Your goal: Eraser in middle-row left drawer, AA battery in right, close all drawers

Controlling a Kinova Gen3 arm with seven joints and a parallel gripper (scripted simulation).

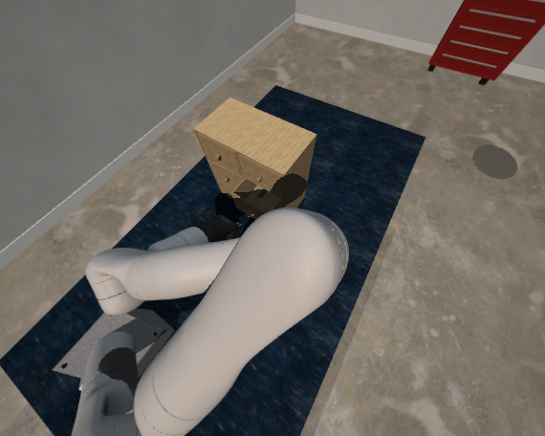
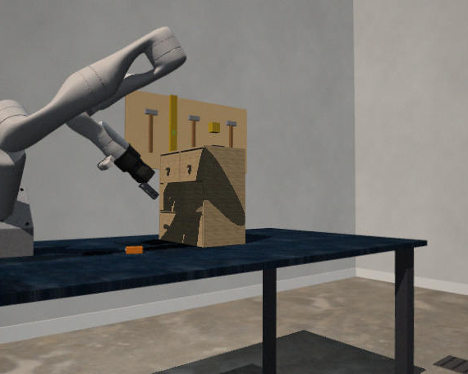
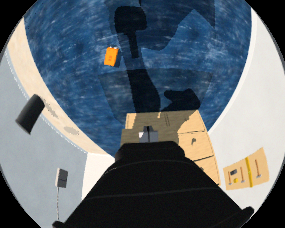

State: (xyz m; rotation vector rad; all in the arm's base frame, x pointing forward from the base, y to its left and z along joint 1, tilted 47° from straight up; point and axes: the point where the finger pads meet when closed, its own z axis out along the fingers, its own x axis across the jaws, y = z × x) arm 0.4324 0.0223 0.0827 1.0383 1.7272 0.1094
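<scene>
The small wooden chest (image 1: 256,134) (image 2: 232,164) (image 3: 200,131) stands upright. Its right middle drawer (image 1: 245,186) appears pulled partly out, in deep shadow, with a small dark green thing (image 1: 263,193) inside; I cannot tell what it is. The left middle drawer (image 1: 221,176) looks pushed in. My gripper (image 2: 156,197) (image 3: 147,131) is shut and empty. It points down and forward in front of the chest at middle-row height, close to the pulled-out drawer; I cannot tell whether it touches. The eraser and the AA battery are not clearly seen.
An orange block (image 2: 134,249) (image 3: 111,56) with small light bits at one end lies on the dark blue table (image 2: 313,242) in front of the chest. The arm's large white links (image 1: 269,277) cover much of the top view. A tool board (image 2: 212,111) hangs behind.
</scene>
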